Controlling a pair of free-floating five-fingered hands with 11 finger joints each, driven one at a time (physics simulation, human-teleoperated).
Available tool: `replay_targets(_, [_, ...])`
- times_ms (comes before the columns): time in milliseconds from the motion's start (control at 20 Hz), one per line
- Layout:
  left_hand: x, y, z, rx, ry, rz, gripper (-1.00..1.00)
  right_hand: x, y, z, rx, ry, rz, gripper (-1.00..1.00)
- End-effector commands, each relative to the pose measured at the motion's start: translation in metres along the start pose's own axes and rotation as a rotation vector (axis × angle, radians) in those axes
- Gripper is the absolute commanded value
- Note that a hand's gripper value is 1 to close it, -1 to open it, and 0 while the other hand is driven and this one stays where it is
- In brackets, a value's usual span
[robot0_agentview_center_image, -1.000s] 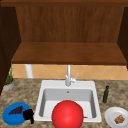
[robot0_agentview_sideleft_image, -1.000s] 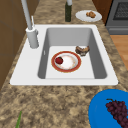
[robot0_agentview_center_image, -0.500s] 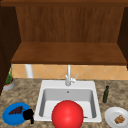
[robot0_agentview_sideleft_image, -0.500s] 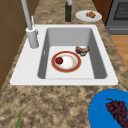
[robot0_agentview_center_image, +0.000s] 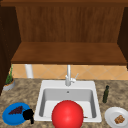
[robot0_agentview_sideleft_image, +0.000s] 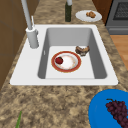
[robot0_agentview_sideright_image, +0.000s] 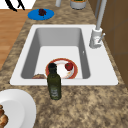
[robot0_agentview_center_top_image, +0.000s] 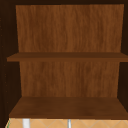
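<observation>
Left hand (robot0_agentview_center_image: 28, 115) hovered at the right rim of the blue plate (robot0_agentview_center_image: 7, 118) in the front view, grip impossible to read, grapes (robot0_agentview_center_image: 15, 110) just to its left. Left side view: the grapes lay on that plate by the sink (robot0_agentview_sideleft_image: 75, 28). Right side view: the hand hung beside the plate's near-floor edge

Three plates (robot0_agentview_sideleft_image: 66, 62), one bottle (robot0_agentview_sideright_image: 54, 82), one hand (robot0_agentview_center_image: 28, 115).

Open wooden shelves (robot0_agentview_center_top_image: 67, 106) above granite counter (robot0_agentview_sideleft_image: 50, 105), tiled backsplash (robot0_agentview_center_image: 50, 71).

Left robot hand (robot0_agentview_center_image: 28, 115) low, fingers hanging down
</observation>
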Motion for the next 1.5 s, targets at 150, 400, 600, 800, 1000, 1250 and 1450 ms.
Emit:
replay_targets(150, [0.000,0.000,0.000,0.000,0.000,0.000,0.00,-0.010,0.003,-0.005,0.050,0.049,0.165,-1.00])
replay_targets(400, [0.000,0.000,0.000,0.000,0.000,0.000,0.00,-0.016,0.006,-0.004,0.063,0.083,0.253,-1.00])
replay_targets(600, [0.000,0.000,0.000,0.000,0.000,0.000,0.00,-0.022,0.012,-0.005,0.097,0.100,0.307,-1.00])
replay_targets(800, [0.000,0.000,0.000,0.000,0.000,0.000,0.00,-0.026,0.016,-0.006,0.124,0.117,0.359,-1.00])
replay_targets(1000, [0.000,0.000,0.000,0.000,0.000,0.000,0.00,-0.029,0.022,-0.020,0.121,0.156,0.431,-1.00])
replay_targets(1250, [0.000,0.000,0.000,0.000,0.000,0.000,0.00,-0.062,0.025,-0.033,0.100,0.167,0.411,-1.00])
replay_targets(1450, [0.000,0.000,0.000,0.000,0.000,0.000,0.00,-0.075,0.025,-0.036,0.089,0.177,0.419,-1.00])
